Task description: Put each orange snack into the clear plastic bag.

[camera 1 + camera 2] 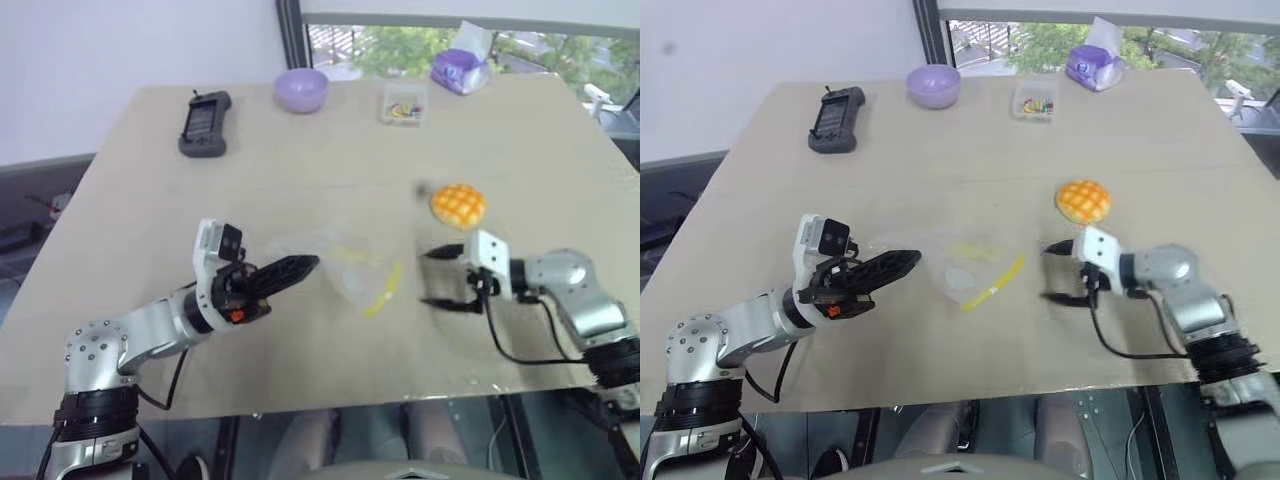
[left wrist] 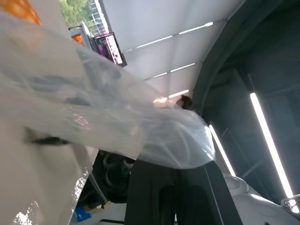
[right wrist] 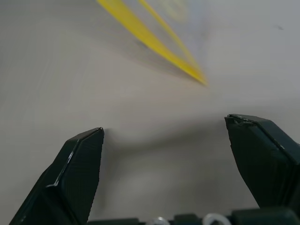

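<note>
The left gripper (image 1: 902, 262) has its fingers pressed together on the near left edge of the clear plastic bag (image 1: 965, 262), pinching the film and holding that side lifted off the tabletop (image 1: 940, 160). In the left wrist view the crinkled film (image 2: 117, 122) drapes across the frame just past the fingers. The rest of the bag hangs above the tabletop to the right of that gripper, with its yellow seal strip (image 1: 995, 280) along its right edge.

The right gripper (image 1: 1052, 270) points left toward the bag, its two fingers (image 3: 79, 164) spread wide apart and holding nothing, low over the tabletop. The end of the yellow strip (image 3: 154, 42) lies just ahead of them, not touching them.

The orange snack (image 1: 1083, 201) sits on the tabletop just beyond the right gripper, outside the bag and apart from it.

Along the far edge stand a black handheld device (image 1: 835, 120) at the left, a purple bowl (image 1: 933, 85), a small clear box of colourful bits (image 1: 1034, 100) and a purple packet (image 1: 1095, 65).
</note>
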`<state>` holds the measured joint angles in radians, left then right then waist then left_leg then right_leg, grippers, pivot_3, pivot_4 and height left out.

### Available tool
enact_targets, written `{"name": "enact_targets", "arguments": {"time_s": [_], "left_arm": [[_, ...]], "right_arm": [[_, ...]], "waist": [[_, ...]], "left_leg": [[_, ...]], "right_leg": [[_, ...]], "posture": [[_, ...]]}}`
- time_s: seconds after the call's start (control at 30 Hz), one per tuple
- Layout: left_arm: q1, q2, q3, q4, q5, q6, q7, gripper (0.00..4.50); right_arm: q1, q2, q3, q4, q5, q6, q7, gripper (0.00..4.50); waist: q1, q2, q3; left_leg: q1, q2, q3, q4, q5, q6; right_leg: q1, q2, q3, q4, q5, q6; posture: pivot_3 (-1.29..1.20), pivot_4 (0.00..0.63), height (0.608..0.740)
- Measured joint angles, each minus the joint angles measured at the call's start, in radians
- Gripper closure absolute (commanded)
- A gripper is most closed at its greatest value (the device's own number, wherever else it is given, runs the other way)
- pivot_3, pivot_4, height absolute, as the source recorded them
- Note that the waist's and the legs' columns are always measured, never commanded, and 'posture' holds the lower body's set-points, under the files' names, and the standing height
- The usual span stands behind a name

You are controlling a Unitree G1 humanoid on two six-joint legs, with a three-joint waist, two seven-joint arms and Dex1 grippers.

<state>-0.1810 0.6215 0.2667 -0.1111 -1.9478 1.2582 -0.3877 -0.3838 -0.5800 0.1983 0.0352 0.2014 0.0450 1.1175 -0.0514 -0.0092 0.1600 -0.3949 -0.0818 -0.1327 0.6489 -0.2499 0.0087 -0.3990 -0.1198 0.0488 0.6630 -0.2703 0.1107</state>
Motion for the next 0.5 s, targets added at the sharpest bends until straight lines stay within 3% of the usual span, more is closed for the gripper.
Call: {"name": "enact_targets", "arguments": {"time_s": [0.13,0.17,0.23,0.37,0.5], "left_arm": [[-0.006,-0.005,-0.002,0.0,0.0,0.0,0.0,4.46],[-0.006,-0.005,-0.002,0.0,0.0,0.0,0.0,4.5],[-0.007,-0.005,-0.002,0.0,0.0,0.0,0.0,4.5],[-0.016,-0.005,-0.002,0.001,0.0,0.0,0.0,4.5],[-0.017,-0.005,-0.002,0.001,0.0,0.0,0.004,4.5]], "right_arm": [[-0.044,0.12,-0.004,0.01,-0.012,-0.028,-0.117,0.0],[-0.068,0.134,-0.01,0.033,-0.029,-0.051,-0.152,0.26],[-0.087,0.133,-0.019,0.063,-0.047,-0.081,-0.172,0.86],[-0.082,0.109,-0.02,0.103,-0.062,-0.115,-0.158,2.49],[-0.077,0.109,-0.02,0.102,-0.055,-0.117,-0.142,4.44]], "waist": [[0.014,0.0,0.0],[0.02,0.0,0.0],[0.028,0.0,0.0],[0.034,0.0,0.0],[0.028,0.0,0.0]], "left_leg": [[0.0,-0.001,-0.001,0.001,0.0,0.0],[0.0,-0.001,-0.002,0.001,0.0,0.0],[-0.001,-0.002,-0.002,0.001,0.0,0.0],[-0.002,-0.001,-0.002,0.0,0.0,0.0],[-0.002,-0.001,-0.001,0.0,0.0,0.0]], "right_leg": [[0.0,0.0,-0.001,0.0,0.001,-0.001],[0.0,0.0,-0.002,-0.001,0.001,-0.001],[0.0,-0.001,-0.002,-0.002,0.001,-0.001],[-0.001,0.0,-0.002,-0.002,0.001,-0.001],[-0.002,0.0,-0.002,-0.001,0.001,-0.001]], "posture": [[0.0,0.15,0.74],[0.0,0.15,0.74],[0.0,0.15,0.74],[0.0,0.15,0.74],[0.0,0.15,0.74]]}}
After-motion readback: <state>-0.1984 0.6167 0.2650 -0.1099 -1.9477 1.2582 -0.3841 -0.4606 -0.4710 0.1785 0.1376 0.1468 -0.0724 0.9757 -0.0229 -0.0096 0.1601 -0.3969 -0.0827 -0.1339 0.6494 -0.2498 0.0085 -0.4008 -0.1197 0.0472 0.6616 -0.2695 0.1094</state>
